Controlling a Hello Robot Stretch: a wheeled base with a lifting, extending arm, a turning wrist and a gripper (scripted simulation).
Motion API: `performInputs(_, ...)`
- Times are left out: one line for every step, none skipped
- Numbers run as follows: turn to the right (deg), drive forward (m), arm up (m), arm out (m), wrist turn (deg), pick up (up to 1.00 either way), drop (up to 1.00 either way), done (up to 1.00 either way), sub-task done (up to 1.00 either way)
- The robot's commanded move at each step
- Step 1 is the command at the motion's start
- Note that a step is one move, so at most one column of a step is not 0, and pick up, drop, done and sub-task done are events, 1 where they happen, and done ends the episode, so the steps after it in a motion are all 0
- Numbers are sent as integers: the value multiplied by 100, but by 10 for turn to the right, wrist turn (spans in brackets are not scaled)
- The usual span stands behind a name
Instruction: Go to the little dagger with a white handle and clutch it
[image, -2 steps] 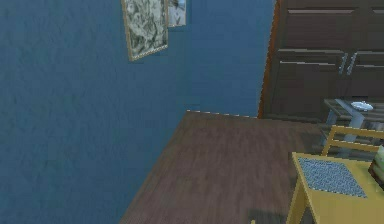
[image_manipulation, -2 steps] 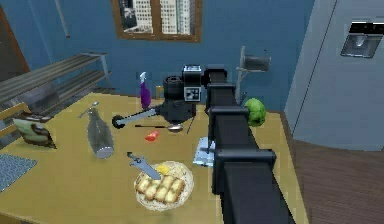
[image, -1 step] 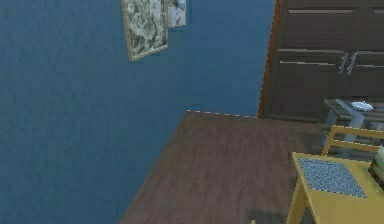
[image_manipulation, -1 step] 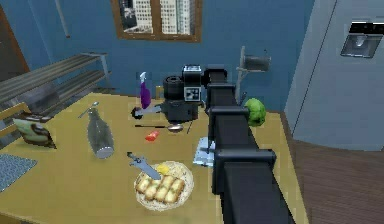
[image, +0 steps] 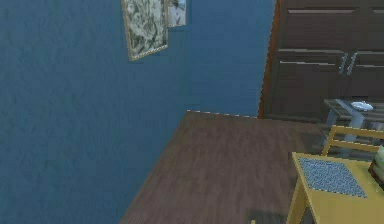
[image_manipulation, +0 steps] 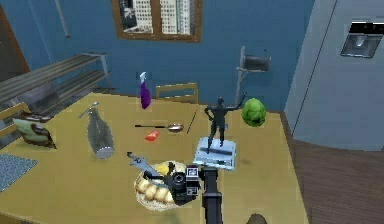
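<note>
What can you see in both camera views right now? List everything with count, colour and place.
table: one, yellow, arm side view's middle
statue: one, black, on a pale base, mid-table
round thing: one, green, right of the statue
bottle: one, purple, table's far side
shaker: one, grey, table's left
bowl: one, holding yellow things, table's near edge
window: one, brown-framed, blue wall
fridge: one, grey, arm side view's right
framed pictures: two, blue wall, forward view's top
door: one, dark brown, forward view's right
placemat: one, blue-grey, forward view's lower right
arm: one, dark, bottom edge
gripper: one, dark, at the bowl; cannot tell whether it holds anything
</note>
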Motion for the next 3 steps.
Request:
performInputs(0,0,0,0,0,100,0,0,0)
performInputs(0,0,10,0,0,0,0,0,0)
performInputs(0,0,0,0,0,0,0,100,0)
